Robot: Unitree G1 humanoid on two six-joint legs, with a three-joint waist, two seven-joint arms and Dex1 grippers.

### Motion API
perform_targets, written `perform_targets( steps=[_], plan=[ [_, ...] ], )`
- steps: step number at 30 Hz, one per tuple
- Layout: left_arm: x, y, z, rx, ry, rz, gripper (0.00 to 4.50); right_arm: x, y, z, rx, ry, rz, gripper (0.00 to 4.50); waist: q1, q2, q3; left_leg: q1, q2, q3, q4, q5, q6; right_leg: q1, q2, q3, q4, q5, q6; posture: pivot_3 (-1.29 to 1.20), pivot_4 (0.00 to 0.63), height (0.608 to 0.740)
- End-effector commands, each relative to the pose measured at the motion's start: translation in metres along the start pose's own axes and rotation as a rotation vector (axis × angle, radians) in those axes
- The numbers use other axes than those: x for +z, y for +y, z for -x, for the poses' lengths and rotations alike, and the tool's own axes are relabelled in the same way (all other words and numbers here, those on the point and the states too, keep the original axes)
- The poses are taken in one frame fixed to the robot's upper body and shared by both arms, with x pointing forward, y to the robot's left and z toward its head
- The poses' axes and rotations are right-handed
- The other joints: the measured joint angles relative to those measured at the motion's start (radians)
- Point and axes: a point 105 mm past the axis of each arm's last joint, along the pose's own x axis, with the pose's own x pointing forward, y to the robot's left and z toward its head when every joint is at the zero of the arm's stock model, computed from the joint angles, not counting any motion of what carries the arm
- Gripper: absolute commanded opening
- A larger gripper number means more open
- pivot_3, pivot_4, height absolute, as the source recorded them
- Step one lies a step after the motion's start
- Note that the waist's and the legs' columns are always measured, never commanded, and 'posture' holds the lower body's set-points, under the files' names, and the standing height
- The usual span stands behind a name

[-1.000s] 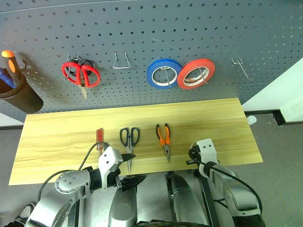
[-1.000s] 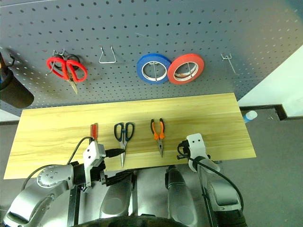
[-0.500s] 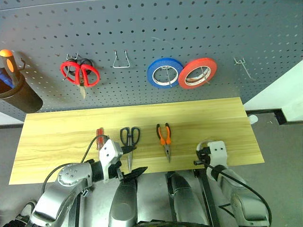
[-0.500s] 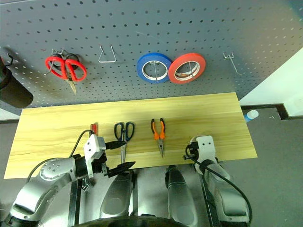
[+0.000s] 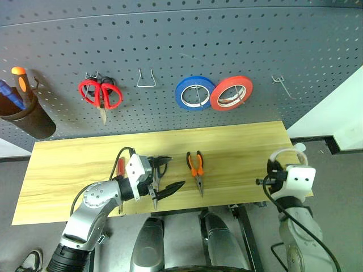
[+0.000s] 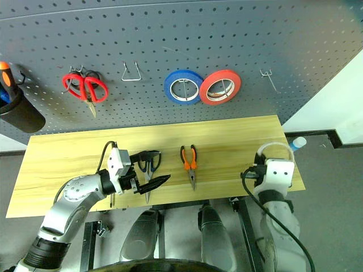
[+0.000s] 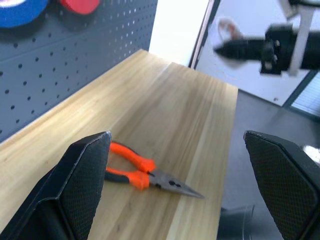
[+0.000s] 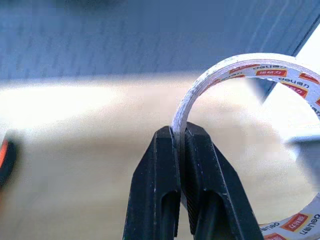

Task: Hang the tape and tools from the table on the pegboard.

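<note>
The right claw (image 8: 181,165) has lifted off the counter (image 5: 74,164), pinching the tape (image 8: 235,70) by its wall; next comes a hook on the pegboard (image 5: 227,39). The left claw (image 5: 164,175), spread wide, has moved over the scissors (image 6: 148,164), pliers (image 5: 196,164) just beside.

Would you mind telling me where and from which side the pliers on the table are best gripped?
Probably the orange handles of the pliers, from above. They lie flat on the table, handles toward the pegboard, closed jaws toward the robot. The handles are the thicker, wider part, with bare wood on either side for the open left end effector.
</note>
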Motion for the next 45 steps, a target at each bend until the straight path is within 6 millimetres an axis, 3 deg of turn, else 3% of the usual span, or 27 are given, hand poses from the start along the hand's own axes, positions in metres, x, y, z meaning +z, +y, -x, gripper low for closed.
perform_targets(
  steps=[1, 11, 15, 20, 26, 35, 39, 45],
  plan=[
    [0.011, -0.001, -0.004, -0.012, -0.052, -0.035, 4.47, 0.023, -0.012, -0.011, -0.049, -0.096, 0.065, 0.02, 0.0, 0.0, -0.007, 0.0, 0.0, 0.0, 0.0, 0.0, 0.0, 0.0, 0.0, 0.0, 0.0, 0.0, 0.0, 0.25, 0.169, 0.677],
    [0.01, -0.003, -0.006, -0.011, -0.081, -0.052, 4.47, 0.048, -0.038, -0.045, -0.099, -0.18, 0.137, 0.02, 0.002, 0.003, -0.022, 0.003, 0.0, 0.0, 0.001, 0.0, 0.0, 0.003, 0.0, 0.0, 0.002, 0.001, 0.001, 0.25, 0.167, 0.677],
    [0.007, -0.004, -0.005, -0.014, -0.071, -0.05, 4.47, 0.059, -0.045, -0.047, -0.107, -0.21, 0.139, 0.02, 0.004, 0.003, -0.026, 0.003, 0.0, 0.0, 0.002, 0.0, 0.0, 0.003, 0.0, 0.0, 0.003, 0.002, 0.002, 0.25, 0.16, 0.677],
    [0.005, -0.003, -0.003, -0.013, -0.062, -0.053, 4.47, 0.085, -0.038, -0.036, -0.054, -0.302, 0.064, 0.02, 0.005, 0.005, -0.027, 0.004, -0.001, 0.0, 0.003, 0.0, 0.001, 0.003, 0.0, 0.0, 0.006, 0.002, 0.003, 0.25, 0.159, 0.677],
    [0.002, -0.003, -0.003, -0.015, -0.055, -0.052, 4.47, 0.111, -0.011, -0.022, 0.041, -0.376, -0.012, 0.02, 0.002, 0.005, -0.028, 0.003, -0.001, 0.0, 0.014, -0.002, 0.003, 0.003, 0.001, 0.0, 0.016, 0.002, 0.002, 0.25, 0.159, 0.677],
    [0.006, -0.003, -0.007, -0.023, -0.072, -0.053, 4.47, 0.113, 0.012, -0.04, 0.133, -0.38, -0.069, 0.02, -0.003, 0.005, -0.028, 0.012, -0.001, 0.0, 0.02, -0.001, 0.003, 0.011, 0.001, 0.001, 0.018, 0.002, -0.002, 0.24, 0.165, 0.677],
    [0.009, -0.002, -0.008, -0.017, -0.084, -0.042, 4.47, 0.096, 0.019, -0.054, 0.171, -0.337, -0.064, 0.02, -0.003, 0.005, -0.028, 0.016, -0.001, 0.0, 0.019, -0.001, 0.003, 0.014, 0.002, 0.001, 0.018, 0.002, -0.001, 0.25, 0.169, 0.677],
    [0.011, -0.004, -0.006, -0.018, -0.084, -0.041, 4.47, 0.091, 0.023, -0.062, 0.199, -0.334, -0.069, 0.02, -0.003, 0.005, -0.028, 0.015, -0.001, 0.0, 0.018, -0.001, 0.003, 0.014, 0.002, 0.001, 0.018, 0.002, -0.001, 0.25, 0.177, 0.677]
  ],
)
